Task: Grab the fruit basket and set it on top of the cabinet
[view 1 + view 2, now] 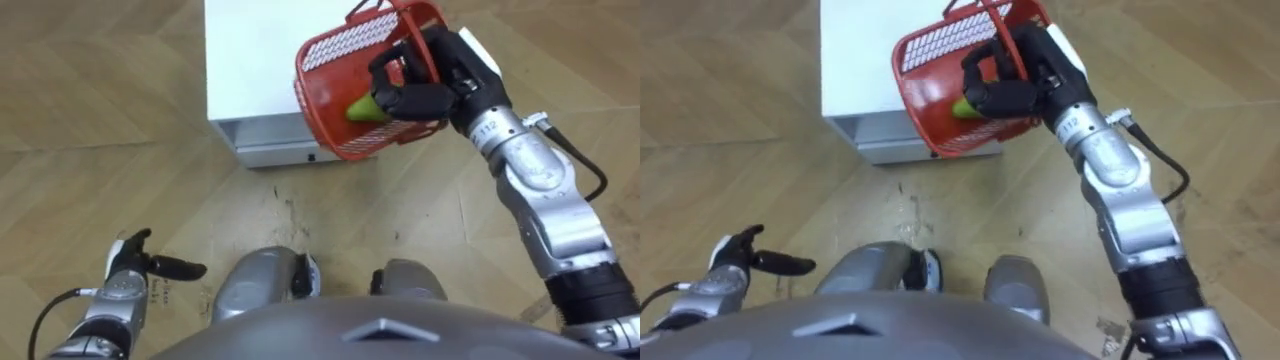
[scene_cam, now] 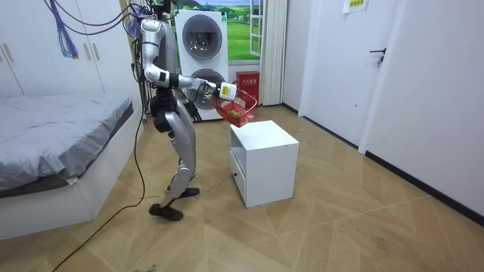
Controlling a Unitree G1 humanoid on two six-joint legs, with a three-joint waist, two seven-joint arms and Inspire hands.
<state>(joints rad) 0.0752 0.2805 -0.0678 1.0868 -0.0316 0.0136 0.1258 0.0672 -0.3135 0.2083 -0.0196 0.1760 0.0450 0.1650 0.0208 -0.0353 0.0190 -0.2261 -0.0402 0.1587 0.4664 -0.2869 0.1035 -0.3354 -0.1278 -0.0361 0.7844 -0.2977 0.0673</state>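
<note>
The fruit basket [image 1: 340, 60] is being held tilted, clear above the white surface [image 1: 245, 55], grasped by the right hand [image 1: 425, 85]. It is best being levelled so the green fruit [image 1: 362, 105] is kept inside. The left hand [image 1: 133, 268] is hanging relaxed.

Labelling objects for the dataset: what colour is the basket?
Red mesh basket, clearest in the left eye view, gripped by the right hand.

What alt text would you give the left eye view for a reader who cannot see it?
The robot's right hand holds a red fruit basket tilted in the air, fingers curled round its handle, over the edge of a white cabinet; a green fruit lies inside. Its left hand hangs open above the wooden floor.
</note>
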